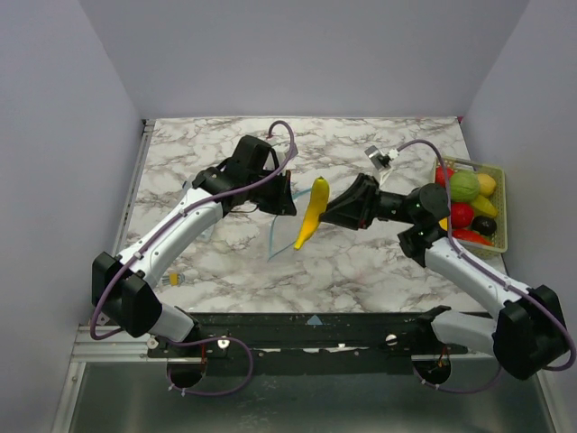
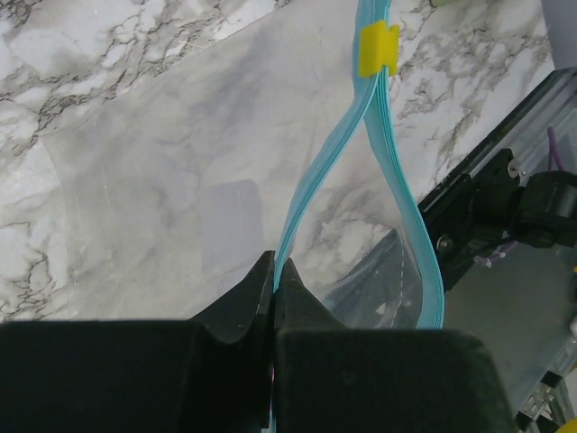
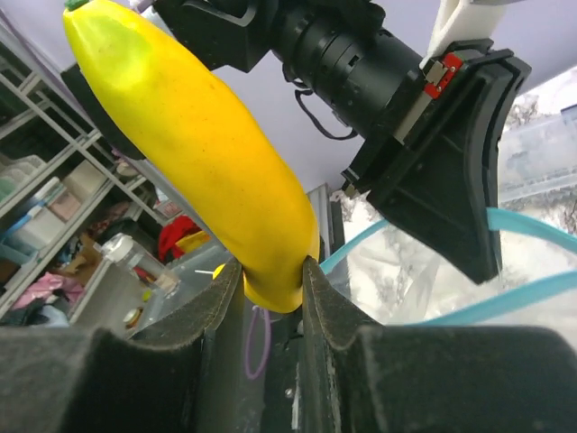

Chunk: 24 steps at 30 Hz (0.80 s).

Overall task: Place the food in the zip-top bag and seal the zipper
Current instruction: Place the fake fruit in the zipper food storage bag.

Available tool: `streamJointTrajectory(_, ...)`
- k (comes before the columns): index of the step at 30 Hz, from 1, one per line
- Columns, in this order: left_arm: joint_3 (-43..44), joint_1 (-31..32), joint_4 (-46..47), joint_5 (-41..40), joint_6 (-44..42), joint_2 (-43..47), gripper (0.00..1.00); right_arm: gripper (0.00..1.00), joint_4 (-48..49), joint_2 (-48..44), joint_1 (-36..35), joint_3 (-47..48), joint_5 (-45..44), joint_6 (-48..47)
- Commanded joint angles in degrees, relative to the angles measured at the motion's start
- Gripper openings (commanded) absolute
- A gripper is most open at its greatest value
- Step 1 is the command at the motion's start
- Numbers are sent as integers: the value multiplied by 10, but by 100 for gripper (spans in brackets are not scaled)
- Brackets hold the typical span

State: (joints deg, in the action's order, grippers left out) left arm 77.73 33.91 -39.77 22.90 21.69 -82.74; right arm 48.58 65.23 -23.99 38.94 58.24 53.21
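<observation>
- Table top [image 1: 361, 271] in white marble pattern with grey veining, filling the middle of the overhead view.
- Plain, pale lavender-grey walls [image 1: 297, 54] closing it in at the left, back and right.
- Black rail [image 1: 297, 332] along the near edge, set on a silver metal frame [image 1: 108, 350].
- Dull grey panel [image 1: 297, 401] below that.
- Soft, even light, with only faint shadows.
- From the right wrist view, blurred: metal shelving [image 3: 54, 207] crowded with boxes and clutter.
</observation>
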Motion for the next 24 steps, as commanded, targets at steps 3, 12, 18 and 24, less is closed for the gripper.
streamJointTrajectory(3,-8,-4,18,49,10,-3,0,1,80,38,-33,-24,-119,-85)
streamJointTrajectory(12,-7,-6,16,48,10,1,0,7,42,73,-57,-27,-141,-168)
streamJointTrajectory(18,-8,-11,17,47,12,1,0,44,-6,71,-74,-40,-177,-211)
streamJointTrajectory(24,-9,-12,13,33,9,0,0,70,-189,11,-76,-12,-283,-240)
